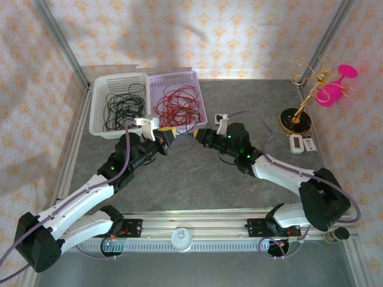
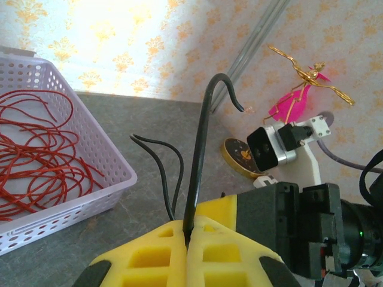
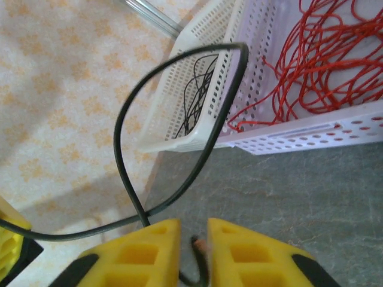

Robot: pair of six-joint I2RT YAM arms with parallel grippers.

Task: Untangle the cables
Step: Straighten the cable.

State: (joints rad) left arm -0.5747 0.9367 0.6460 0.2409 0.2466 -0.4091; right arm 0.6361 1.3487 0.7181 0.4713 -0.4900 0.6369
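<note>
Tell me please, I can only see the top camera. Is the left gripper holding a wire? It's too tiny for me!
Observer: Yes. In the left wrist view the left gripper is squeezed shut on a black cable that stands up and hooks over at the top.
Operator: What about the other one?
Observer: In the right wrist view the right gripper is open, and a cable end with a pale tip sits in the gap.
Operator: Is the wire near it straight?
Observer: No. The right wrist view shows a black loop curving high and round just beyond that gripper.
</note>
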